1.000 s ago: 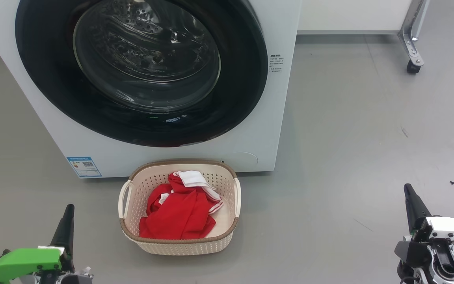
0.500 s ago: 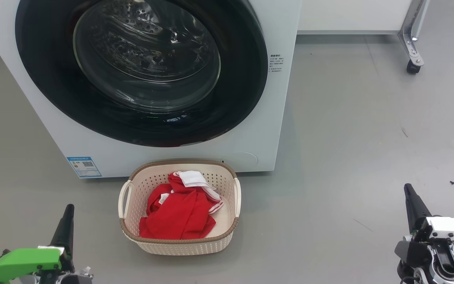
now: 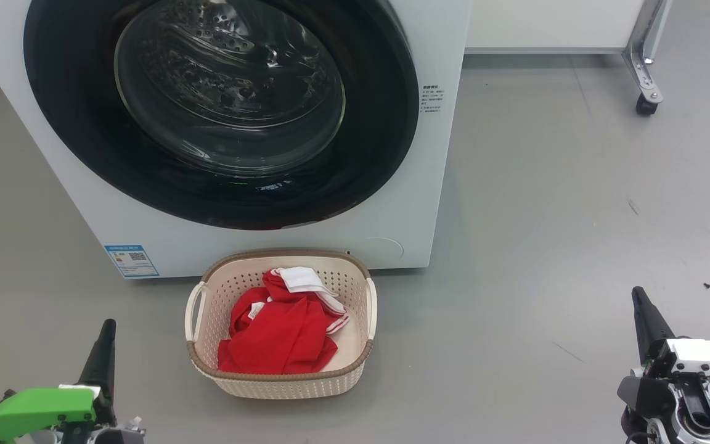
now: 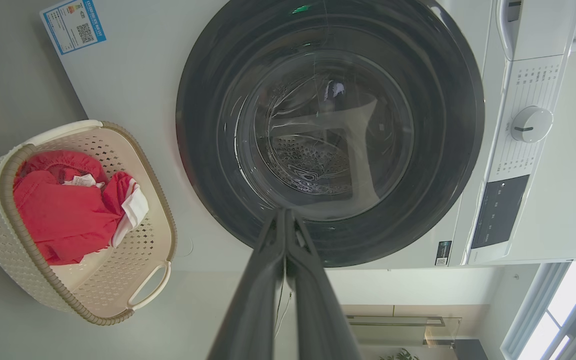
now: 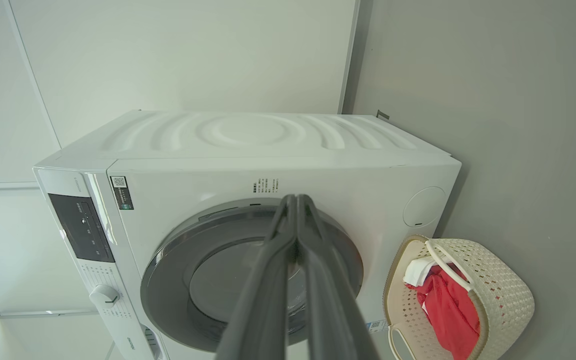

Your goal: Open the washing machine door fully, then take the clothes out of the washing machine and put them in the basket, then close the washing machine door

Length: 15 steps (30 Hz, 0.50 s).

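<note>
Left gripper: low at the left of the head view, its two long dark fingers pressed together to a point; it holds nothing and touches nothing.
Right gripper: low at the right, fingers likewise pressed tight together, empty, well apart from the basket.
Floor: smooth grey, with a few scuffs and dark specks on the right.
Basket: cream plastic, rectangular with rounded corners, perforated walls, a brown woven-look rim and a cream loop handle on each side. It stands on the floor between the two grippers, just before the foot of the washing machine.
Clothes: soft bright red fabric, crumpled, with white trim, a folded white piece at the far end and a small white label; they lie inside the basket.
Washing machine: white, boxy, smooth-fronted.
Blue sticker: at its lower left corner.
Printed text: small lines right of the door.
Washing machine door: closed flush against the front; wide glossy black ring around bulging clear glass, the perforated steel drum visible through it.
Metal leg: far right, on a black caster.
</note>
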### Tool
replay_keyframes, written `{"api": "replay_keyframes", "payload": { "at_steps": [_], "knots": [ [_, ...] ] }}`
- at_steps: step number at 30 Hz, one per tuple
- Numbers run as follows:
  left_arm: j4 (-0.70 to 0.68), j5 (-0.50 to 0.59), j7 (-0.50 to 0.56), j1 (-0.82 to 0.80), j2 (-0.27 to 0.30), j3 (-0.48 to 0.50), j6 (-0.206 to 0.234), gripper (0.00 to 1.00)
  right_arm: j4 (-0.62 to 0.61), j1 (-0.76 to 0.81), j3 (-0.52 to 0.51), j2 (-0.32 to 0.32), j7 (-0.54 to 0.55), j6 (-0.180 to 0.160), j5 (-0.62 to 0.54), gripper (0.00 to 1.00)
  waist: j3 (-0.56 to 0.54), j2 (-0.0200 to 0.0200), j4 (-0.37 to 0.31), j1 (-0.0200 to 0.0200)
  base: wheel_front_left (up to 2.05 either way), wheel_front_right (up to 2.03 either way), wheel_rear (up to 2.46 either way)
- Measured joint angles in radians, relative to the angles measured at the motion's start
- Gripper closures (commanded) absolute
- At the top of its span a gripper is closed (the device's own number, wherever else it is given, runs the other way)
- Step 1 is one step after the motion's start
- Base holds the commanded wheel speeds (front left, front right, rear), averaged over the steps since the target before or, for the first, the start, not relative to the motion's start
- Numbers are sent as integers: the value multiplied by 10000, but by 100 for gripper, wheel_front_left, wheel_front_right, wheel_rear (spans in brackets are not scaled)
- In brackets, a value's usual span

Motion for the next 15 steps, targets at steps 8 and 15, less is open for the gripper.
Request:
{"api": "replay_keyframes", "payload": {
  "at_steps": [8,15],
  "knots": [
    [-2,0,0,0,-4,6,0,100,-4,0,-4,2,2,0,0,100,0,0,0,0,0,0,0],
    [-4,0,0,0,-6,8,0,100,-6,0,-8,4,2,0,0,100,0,0,0,0,0,0,0]
  ]
}}
